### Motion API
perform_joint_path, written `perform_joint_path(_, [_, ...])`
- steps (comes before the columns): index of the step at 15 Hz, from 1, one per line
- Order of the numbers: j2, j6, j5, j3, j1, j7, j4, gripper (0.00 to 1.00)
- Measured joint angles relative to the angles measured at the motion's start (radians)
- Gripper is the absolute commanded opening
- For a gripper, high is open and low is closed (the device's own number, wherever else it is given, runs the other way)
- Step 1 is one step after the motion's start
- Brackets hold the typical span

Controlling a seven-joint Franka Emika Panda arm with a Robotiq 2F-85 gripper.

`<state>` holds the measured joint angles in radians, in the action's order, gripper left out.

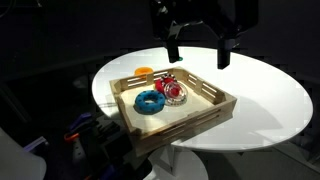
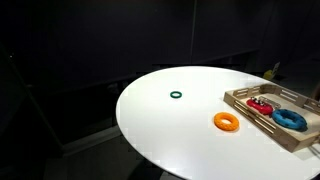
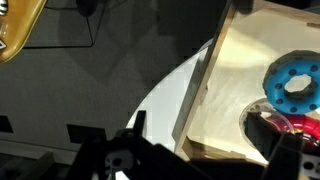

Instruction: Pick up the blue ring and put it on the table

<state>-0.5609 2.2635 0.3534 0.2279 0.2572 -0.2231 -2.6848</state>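
A dark room surrounds the round white table (image 2: 160,125). In an exterior view, a small green ring (image 2: 177,96) lies to the left, then an orange ring (image 2: 227,121) just beside the wooden tray (image 2: 262,126), which holds a red and clear ring (image 2: 260,104) and, rightmost, the blue ring (image 2: 290,119). The gripper (image 1: 197,52) hangs above the tray, fingers spread wide, gripping nothing.

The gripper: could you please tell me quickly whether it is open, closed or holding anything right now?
Gripper: open, fingers spread wide, holding nothing; the blue ring lies untouched in the wooden tray.
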Motion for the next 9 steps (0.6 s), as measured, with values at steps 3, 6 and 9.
perform_joint_path(3, [0.005,0.002,-0.024,-0.016,-0.023,0.008,0.007,1.0])
perform_joint_path(6, [0.019,0.015,-0.06,-0.037,-0.058,0.03,0.02,1.0])
perform_joint_path(9, [0.048,0.017,-0.088,-0.065,-0.083,0.069,0.028,1.0])
